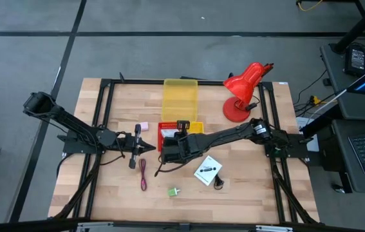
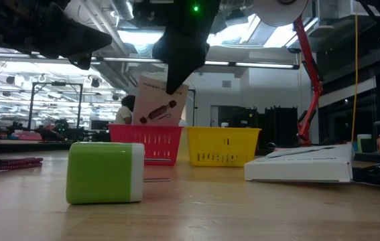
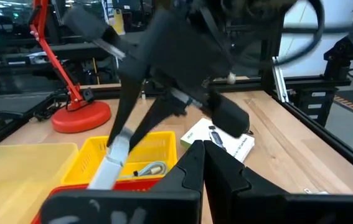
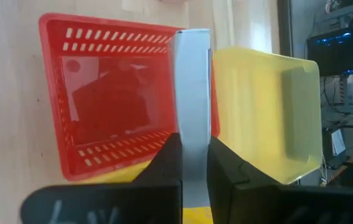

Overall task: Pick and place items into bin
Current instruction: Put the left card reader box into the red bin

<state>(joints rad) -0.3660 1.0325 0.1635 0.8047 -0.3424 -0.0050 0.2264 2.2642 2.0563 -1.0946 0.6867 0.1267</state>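
Observation:
My right gripper is shut on a white printed packet, held over the red basket beside the clear yellow bin. In the high view a second white packet, a green block, a dark red looped cable, a black cable and a pink cube lie flat on the table. My left gripper hovers shut and holding nothing, left of the red basket. My right gripper pinches the packet's upper end between its two fingers. The fingers come slanting down from the table's right side. The packet hangs tilted below them, clear of the table, its lower end about level with the red basket's rim.
A small yellow basket stands right of the red one. The red desk lamp stands at the far right. A dark frame runs along the table's edges. Bare wood lies near the front edge.

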